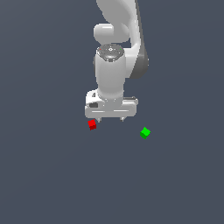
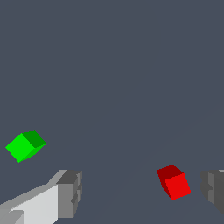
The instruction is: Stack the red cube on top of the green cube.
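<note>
This is a simulated test scene, not a real room: everything sits on a flat, featureless slate-grey ground with no walls, furniture or horizon. The white arm is rendered in smooth, untextured shading, and its gripper hangs over two plain, uniformly coloured blocks (pure primary hues, no wear or labels): a red cube just beside one fingertip and a green cube off to the gripper's other side.

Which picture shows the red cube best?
The wrist view: the red cube looks large there, with three faces visible between the hand's fingers. In the exterior view it is a tiny speck beside the hand.
</note>
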### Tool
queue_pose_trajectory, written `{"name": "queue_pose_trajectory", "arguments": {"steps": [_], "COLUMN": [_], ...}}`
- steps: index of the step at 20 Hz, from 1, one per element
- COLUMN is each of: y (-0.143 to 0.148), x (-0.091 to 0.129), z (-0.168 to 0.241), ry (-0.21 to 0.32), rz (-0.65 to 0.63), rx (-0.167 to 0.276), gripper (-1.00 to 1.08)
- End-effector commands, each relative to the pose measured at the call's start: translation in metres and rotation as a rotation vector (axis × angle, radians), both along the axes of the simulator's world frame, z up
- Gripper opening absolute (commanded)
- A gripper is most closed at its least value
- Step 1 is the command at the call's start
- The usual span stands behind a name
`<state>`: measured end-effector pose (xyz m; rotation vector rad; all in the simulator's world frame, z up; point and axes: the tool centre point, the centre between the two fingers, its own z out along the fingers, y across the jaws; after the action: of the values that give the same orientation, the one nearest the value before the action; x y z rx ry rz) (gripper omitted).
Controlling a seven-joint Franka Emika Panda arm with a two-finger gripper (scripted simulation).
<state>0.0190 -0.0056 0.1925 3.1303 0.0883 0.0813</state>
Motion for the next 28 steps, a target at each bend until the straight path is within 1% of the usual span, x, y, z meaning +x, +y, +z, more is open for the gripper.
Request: {"name": "queue_pose_trajectory", "arguments": {"steps": [1,7,13,18,24,28], "y": [0.000,-0.004,-0.018,-0.037,-0.068,-0.086], "x": [0.000,-0.005,-0.019,-0.036,-0.059,-0.071], "z": [0.000,-0.006,-0.023,-0.045,-0.078,-0.096], "ry": [0.000,0.002,0.010,0.019,0.033,0.041], "rz": [0.000,0.015,0.061,0.121,0.211,0.260], "rx": [0.000,0.000,0.000,0.000,0.000,0.000], "gripper": [1.00,1.00,1.00,1.00,1.00,1.00]}}
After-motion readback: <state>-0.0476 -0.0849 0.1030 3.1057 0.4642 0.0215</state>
